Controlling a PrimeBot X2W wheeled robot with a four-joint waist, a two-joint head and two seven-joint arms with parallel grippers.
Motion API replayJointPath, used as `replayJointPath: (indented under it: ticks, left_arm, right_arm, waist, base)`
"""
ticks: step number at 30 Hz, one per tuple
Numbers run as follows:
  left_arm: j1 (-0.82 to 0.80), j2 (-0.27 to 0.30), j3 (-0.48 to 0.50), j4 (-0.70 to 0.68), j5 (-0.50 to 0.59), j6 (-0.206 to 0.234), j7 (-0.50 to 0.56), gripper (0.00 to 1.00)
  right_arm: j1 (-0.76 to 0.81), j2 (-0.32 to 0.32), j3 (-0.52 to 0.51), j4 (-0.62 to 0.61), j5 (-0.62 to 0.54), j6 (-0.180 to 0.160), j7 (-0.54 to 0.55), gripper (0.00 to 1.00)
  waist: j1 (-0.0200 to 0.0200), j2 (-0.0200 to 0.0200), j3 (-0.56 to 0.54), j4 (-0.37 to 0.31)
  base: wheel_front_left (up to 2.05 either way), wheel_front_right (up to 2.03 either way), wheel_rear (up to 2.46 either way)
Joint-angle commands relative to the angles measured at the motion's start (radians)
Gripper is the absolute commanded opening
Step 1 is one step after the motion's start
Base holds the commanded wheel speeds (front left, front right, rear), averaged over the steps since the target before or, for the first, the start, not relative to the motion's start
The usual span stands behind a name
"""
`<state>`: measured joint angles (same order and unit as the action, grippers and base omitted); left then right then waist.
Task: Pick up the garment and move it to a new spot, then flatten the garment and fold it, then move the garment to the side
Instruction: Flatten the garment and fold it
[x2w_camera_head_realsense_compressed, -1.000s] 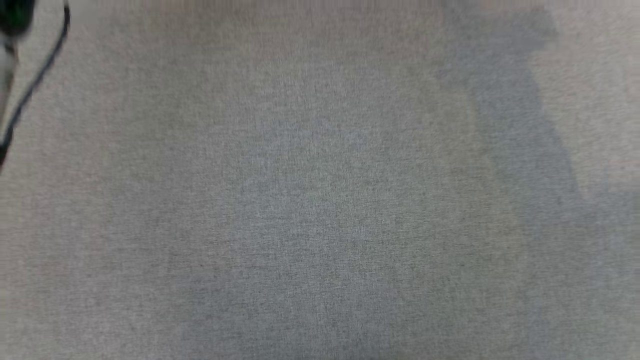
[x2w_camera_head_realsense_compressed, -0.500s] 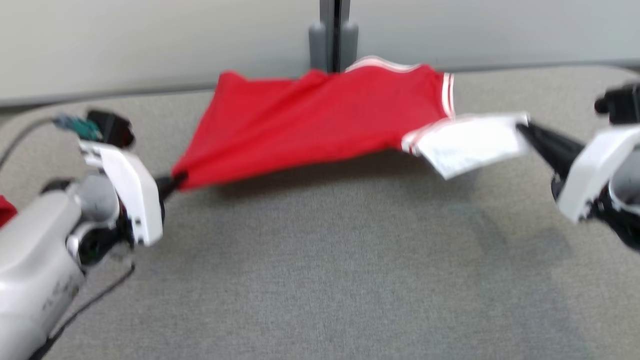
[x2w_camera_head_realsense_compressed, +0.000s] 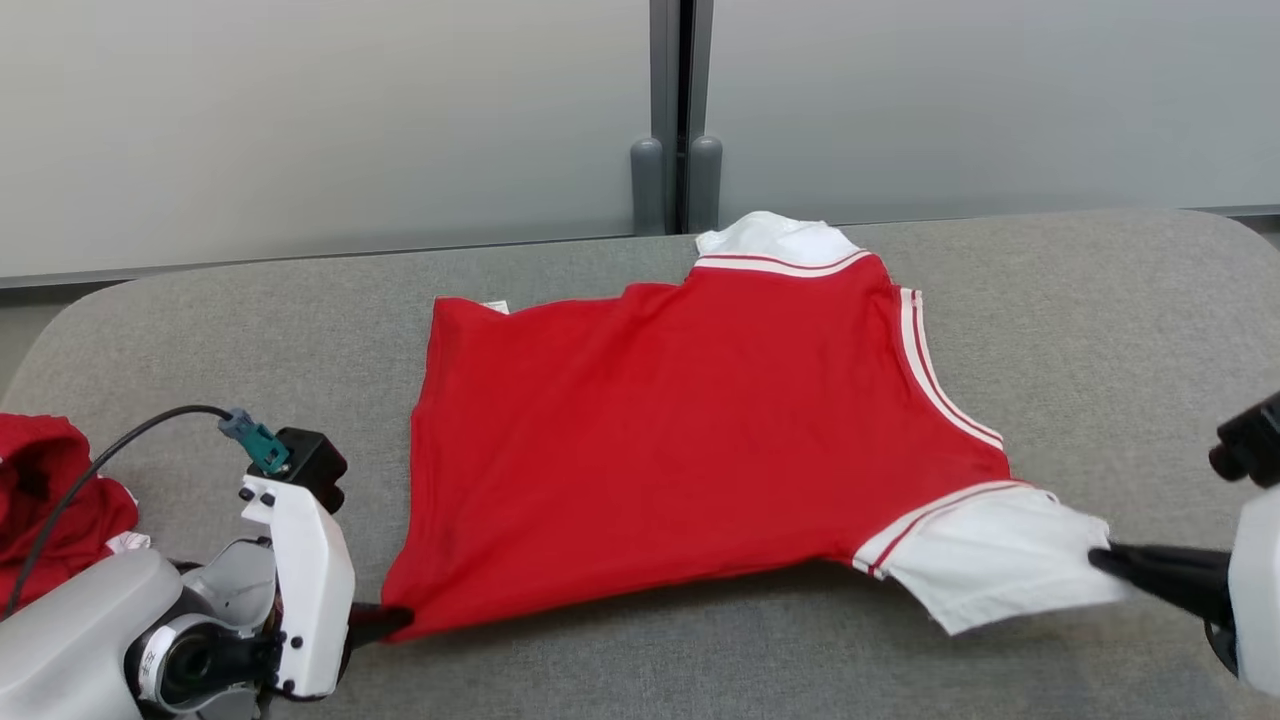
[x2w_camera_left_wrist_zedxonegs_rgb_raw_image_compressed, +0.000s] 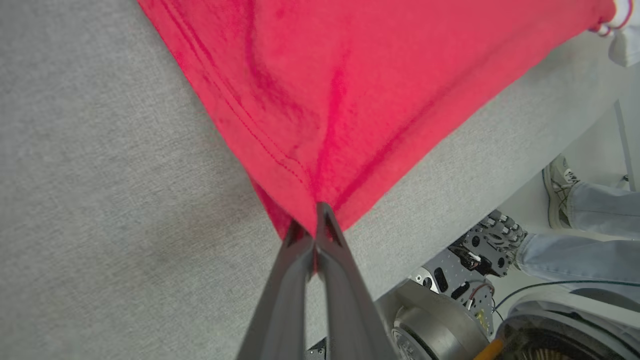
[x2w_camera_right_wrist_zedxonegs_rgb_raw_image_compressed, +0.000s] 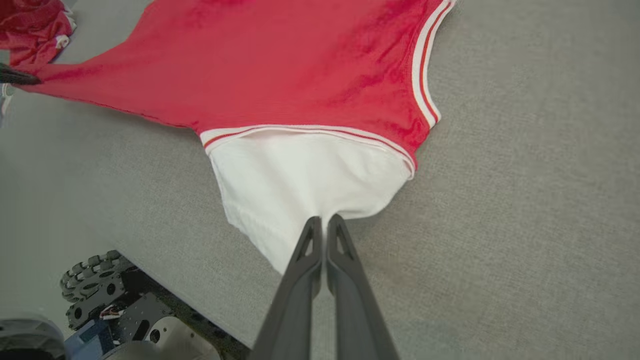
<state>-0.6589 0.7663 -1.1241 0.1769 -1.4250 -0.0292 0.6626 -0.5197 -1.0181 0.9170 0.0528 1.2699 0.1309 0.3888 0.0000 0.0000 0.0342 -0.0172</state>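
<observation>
The red, white-sleeved garment (x2w_camera_head_realsense_compressed: 690, 440) is spread on the grey cloth table (x2w_camera_head_realsense_compressed: 1120, 300). Hem corner (7 o'clock) and sleeve (4 o'clock) are clamped by the fully closed left gripper (x2w_camera_head_realsense_compressed: 392, 620) and right gripper (x2w_camera_head_realsense_compressed: 1105, 562), presumably for flattening tension.

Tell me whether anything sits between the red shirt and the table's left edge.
Yes: a crumpled red cloth lies at the left edge of the table, past the left tool shut on the red shirt.

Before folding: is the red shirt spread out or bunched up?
Spread out: the red shirt lies open on the grey surface, hem corner pinched in the left claw, white sleeve in the right claw.
</observation>
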Motion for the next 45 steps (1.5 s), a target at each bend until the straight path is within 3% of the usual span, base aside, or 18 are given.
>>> replayJointPath:
  ticks: [1, 4, 9, 17, 24, 34, 39, 45]
  left_arm:
    - [0.015, 0.014, -0.004, -0.020, -0.007, 0.013, 0.013, 0.00]
    - [0.033, 0.054, -0.024, -0.094, -0.032, 0.039, 0.075, 0.00]
    - [0.024, 0.102, -0.026, -0.183, -0.049, 0.079, 0.129, 0.00]
    - [-0.017, 0.108, -0.020, -0.192, -0.034, 0.101, 0.156, 0.00]
    - [-0.073, 0.079, -0.008, -0.159, -0.049, 0.103, 0.204, 0.00]
    - [-0.196, -0.012, 0.020, -0.010, -0.069, 0.091, 0.279, 0.00]
    - [-0.220, -0.030, 0.025, 0.045, -0.060, 0.079, 0.281, 0.00]
    - [-0.243, -0.054, 0.041, 0.076, -0.061, 0.064, 0.262, 0.00]
  right_arm:
    - [0.035, -0.023, -0.008, -0.021, 0.014, 0.000, 0.025, 0.00]
    - [0.097, -0.085, -0.047, -0.079, 0.021, 0.000, 0.081, 0.00]
    - [0.186, -0.133, -0.129, -0.178, 0.049, 0.000, 0.135, 0.00]
    - [0.251, -0.130, -0.265, -0.268, 0.033, 0.000, 0.224, 0.00]
    - [0.207, -0.030, -0.383, -0.237, 0.002, 0.000, 0.324, 0.00]
    - [0.070, 0.232, -0.534, -0.021, -0.106, 0.000, 0.492, 0.00]
    - [0.018, 0.317, -0.607, 0.082, -0.169, 0.000, 0.540, 0.00]
    - [-0.031, 0.394, -0.662, 0.109, -0.233, 0.000, 0.561, 0.00]
  waist:
    - [0.0000, 0.0000, 0.001, 0.001]
    - [0.0000, 0.0000, 0.006, 0.004]
    - [0.0000, 0.0000, 0.018, 0.008]
    - [0.0000, 0.0000, 0.065, 0.009]
    - [0.0000, 0.0000, 0.127, 0.012]
    - [0.0000, 0.0000, 0.237, 0.035]
    - [0.0000, 0.0000, 0.262, 0.044]
    - [0.0000, 0.0000, 0.284, 0.053]
  base:
    - [0.00, 0.00, 0.00]
    - [0.00, 0.00, 0.00]
    - [0.00, 0.00, 0.00]
    - [0.00, 0.00, 0.00]
    - [0.00, 0.00, 0.00]
    - [0.00, 0.00, 0.00]
    - [0.00, 0.00, 0.00]
    - [0.00, 0.00, 0.00]
